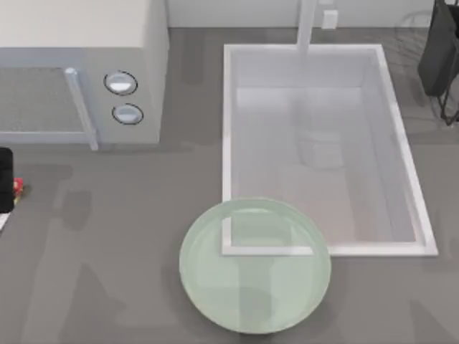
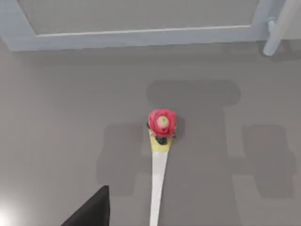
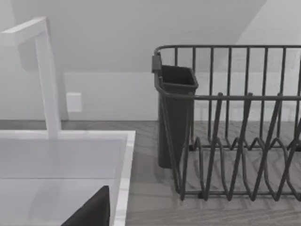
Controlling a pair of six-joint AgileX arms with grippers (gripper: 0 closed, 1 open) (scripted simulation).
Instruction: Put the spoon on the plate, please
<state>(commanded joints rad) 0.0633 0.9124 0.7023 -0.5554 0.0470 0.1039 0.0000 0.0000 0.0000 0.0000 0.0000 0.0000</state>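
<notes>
Evidently the spoon (image 2: 159, 183) lies at the table's left edge beneath the left gripper, handle running lengthwise away from it; finger state cannot be told.

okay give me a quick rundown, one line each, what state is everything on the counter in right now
spoon: lying flat on the counter, not on the plate, untouched.
plate: flat, nothing on it, its far edge overlapping the sink's near corner.
sink: nothing in the basin.
microwave: door closed.
dish rack: upright, no dishes in its slots.
left pincer: at the table's left edge, above the spoon.
right arm: at the far right, by the dish rack.
</notes>
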